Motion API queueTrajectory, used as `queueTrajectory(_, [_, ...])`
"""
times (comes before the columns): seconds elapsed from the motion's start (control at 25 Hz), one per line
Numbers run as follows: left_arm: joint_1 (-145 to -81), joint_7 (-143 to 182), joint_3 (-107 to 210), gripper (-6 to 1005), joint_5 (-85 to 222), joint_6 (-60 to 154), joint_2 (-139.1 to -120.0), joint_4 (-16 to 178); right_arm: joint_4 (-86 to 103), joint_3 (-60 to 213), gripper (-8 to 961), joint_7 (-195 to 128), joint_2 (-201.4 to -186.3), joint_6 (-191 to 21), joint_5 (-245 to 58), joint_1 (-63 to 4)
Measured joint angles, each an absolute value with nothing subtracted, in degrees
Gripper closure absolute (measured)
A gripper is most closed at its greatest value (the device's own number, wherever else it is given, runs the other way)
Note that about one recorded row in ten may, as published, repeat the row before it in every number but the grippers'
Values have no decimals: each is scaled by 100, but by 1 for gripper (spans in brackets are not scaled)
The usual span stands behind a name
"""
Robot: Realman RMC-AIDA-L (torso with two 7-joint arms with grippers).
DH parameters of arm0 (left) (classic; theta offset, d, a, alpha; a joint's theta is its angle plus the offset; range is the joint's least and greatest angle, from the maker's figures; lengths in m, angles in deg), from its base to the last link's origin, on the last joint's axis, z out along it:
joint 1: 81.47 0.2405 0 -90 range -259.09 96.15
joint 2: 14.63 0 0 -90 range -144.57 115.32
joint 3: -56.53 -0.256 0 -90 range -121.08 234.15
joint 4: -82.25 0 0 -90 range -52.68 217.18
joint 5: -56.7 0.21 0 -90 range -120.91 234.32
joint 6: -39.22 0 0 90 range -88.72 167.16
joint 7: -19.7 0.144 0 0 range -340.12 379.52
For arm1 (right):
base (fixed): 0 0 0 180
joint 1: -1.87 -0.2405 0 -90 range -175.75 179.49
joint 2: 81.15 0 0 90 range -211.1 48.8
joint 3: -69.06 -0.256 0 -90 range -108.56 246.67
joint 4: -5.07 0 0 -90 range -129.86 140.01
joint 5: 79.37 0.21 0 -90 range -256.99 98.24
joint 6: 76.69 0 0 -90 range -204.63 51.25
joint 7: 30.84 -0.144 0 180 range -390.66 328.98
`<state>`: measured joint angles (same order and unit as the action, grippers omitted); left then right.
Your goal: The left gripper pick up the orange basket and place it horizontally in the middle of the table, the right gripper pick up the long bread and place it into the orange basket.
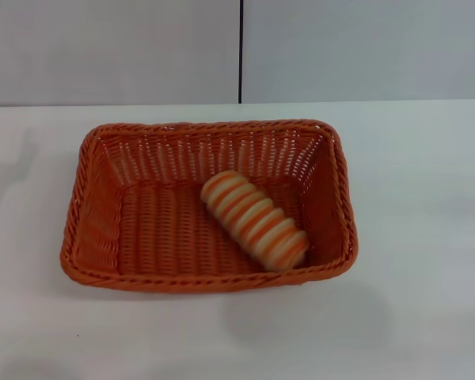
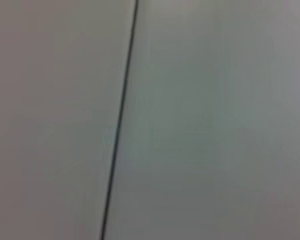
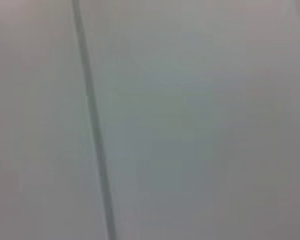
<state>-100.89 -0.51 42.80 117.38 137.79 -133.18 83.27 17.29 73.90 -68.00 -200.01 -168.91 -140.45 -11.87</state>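
Head view: the orange basket (image 1: 111, 229) sits lengthwise across the middle of the table (image 1: 427, 237), the long bread (image 1: 255, 219) lying diagonally inside it toward its right end. No gripper shows here. Both wrist views show only a pale wall with a dark seam (image 2: 121, 120); neither gripper's fingers can be seen.

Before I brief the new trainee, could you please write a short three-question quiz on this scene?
1. True or false: the striped cream and orange-brown long bread lies inside the woven orange basket.
2. The bread lies toward which side of the basket? A. robot's left B. robot's right
3. Fill in: the basket rests on the white ____.

Key: 1 true; 2 B; 3 table.
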Motion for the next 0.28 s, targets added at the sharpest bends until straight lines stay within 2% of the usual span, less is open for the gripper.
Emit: queueTrajectory(0.28, [-10072,9,4404,197,11741,13746,-13319,8410,1384,7017,470,-6340,-20001,-16888,-13996,-1239])
